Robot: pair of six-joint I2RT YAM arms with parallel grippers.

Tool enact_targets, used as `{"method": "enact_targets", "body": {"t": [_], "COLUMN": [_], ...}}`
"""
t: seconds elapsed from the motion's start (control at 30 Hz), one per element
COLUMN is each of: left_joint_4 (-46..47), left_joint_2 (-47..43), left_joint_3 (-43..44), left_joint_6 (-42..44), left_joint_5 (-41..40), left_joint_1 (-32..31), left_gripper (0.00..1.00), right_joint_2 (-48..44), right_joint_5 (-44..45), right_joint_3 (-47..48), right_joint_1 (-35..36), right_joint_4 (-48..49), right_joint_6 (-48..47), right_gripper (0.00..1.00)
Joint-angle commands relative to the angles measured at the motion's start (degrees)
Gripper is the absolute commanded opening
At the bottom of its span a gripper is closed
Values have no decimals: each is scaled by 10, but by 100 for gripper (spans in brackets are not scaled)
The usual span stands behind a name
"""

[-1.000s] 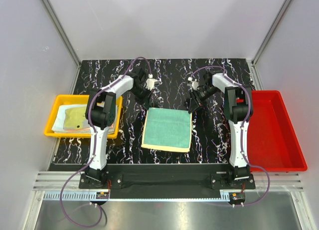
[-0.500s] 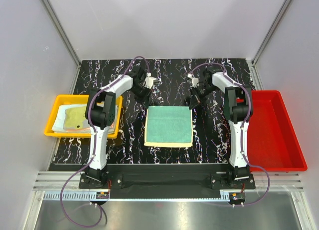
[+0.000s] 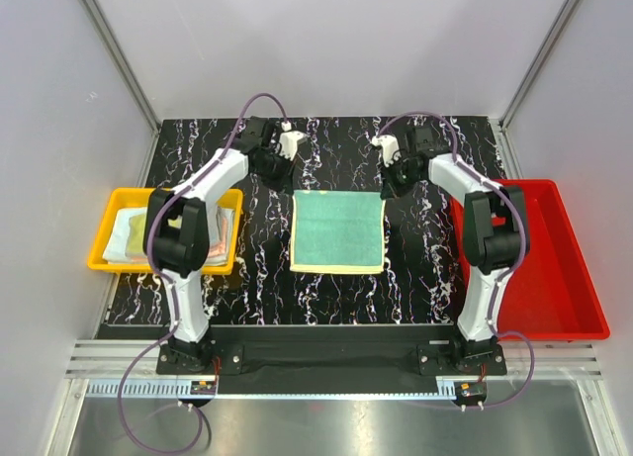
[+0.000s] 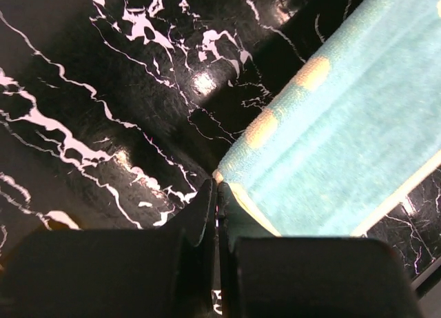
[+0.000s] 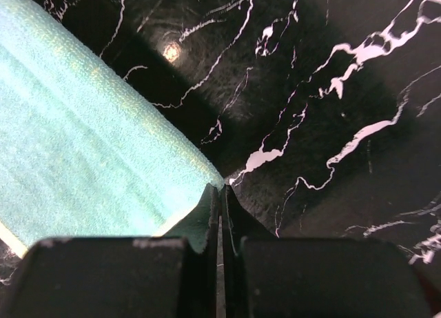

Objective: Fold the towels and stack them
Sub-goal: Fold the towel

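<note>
One teal towel (image 3: 337, 230): likely soft, light, limp. Left jaws, right jaws each pinch a far corner, sound holds.

No legible text, labels or numbers -- none on any surface.

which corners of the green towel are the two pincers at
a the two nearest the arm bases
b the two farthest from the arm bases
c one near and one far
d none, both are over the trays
b: the left pincer and the right pincer are each shut on a far corner of the towel, as both wrist views show.
</note>
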Motion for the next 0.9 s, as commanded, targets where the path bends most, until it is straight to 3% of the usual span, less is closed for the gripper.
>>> {"method": "enact_targets", "body": {"t": [0.0,0.17,0.4,0.87], "left_joint_4": [24,34,30,11], "left_joint_2": [-46,-101,-172,-253], "left_joint_3": [-34,-93,-160,-278], "left_joint_6": [2,-1,-11,-61], "left_joint_5": [-18,-27,-34,-65], "left_joint_1": [6,7,2,-50], "left_gripper": [0,0,0,0], "right_joint_2": [-49,-102,-209,-348], "right_joint_5": [92,196,236,204], "right_joint_3": [-27,-72,-169,-327], "right_joint_1": [12,44,83,137], "right_joint_4": [51,61,79,69], "right_joint_6": [-11,3,29,83], "right_gripper": [0,0,0,0]}}
